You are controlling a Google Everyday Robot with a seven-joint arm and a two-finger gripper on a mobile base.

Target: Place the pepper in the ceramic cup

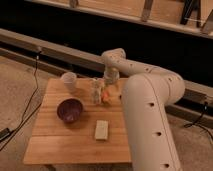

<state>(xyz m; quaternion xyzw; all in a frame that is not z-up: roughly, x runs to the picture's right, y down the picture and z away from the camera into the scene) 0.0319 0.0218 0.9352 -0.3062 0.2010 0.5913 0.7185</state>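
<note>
The pepper (106,95) is a small orange-red piece lying on the wooden table (60,142), just right of a clear shaker bottle (95,91). The ceramic cup (69,80) stands upright near the table's back left, whitish and plain. My gripper (109,86) hangs at the end of the white arm, directly above and behind the pepper, open, with nothing seen held in it. The arm's wrist hides part of the area behind the pepper.
A wide dark purple bowl (69,110) sits left of centre in front of the cup. A pale rectangular block (102,129) lies nearer the front. My thick white arm (150,115) covers the table's right edge. A cable (30,107) runs over the floor at left.
</note>
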